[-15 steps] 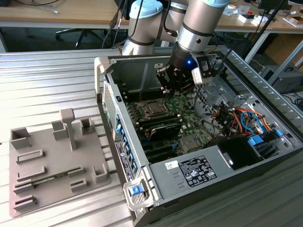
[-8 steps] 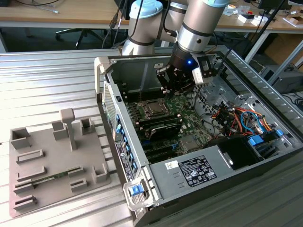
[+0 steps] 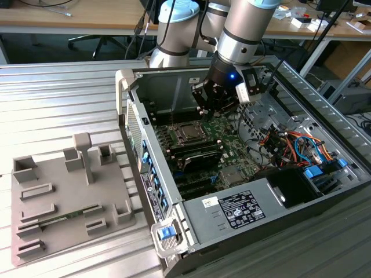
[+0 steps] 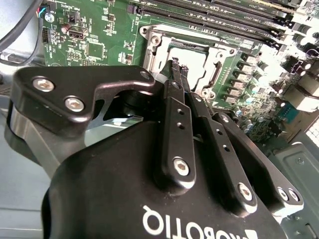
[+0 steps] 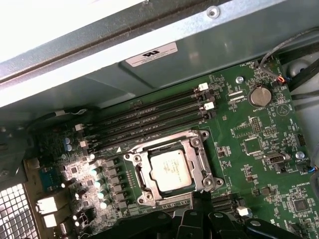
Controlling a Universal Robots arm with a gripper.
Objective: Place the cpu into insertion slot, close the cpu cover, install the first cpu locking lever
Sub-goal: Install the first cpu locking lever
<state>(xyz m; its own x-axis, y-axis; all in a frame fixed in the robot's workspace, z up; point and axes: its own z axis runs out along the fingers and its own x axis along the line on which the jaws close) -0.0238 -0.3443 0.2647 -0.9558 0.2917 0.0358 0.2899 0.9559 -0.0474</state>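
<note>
The cpu [image 5: 171,169] lies flat with its silvery top up in the insertion slot [image 5: 209,181] on the green motherboard. The cpu cover [image 5: 164,146], a metal frame, lies down around the chip. In the exterior view my gripper [image 3: 213,113] hangs inside the open computer case, just to the right of the cpu [image 3: 188,132] and slightly above the board. In the second wrist view the black fingers [image 4: 172,99] run close together to a tip over the socket's edge, with nothing seen between them. The gripper [image 5: 199,211] shows dark beside the socket. I cannot make out the locking levers' positions.
Memory slots [image 5: 149,122] run along one side of the socket. Case walls [image 3: 151,174] ring the board. Orange and blue cables [image 3: 290,145] sit to the exterior view's right, a power supply [image 3: 243,211] in front. A grey fixture plate [image 3: 64,197] lies left of the case.
</note>
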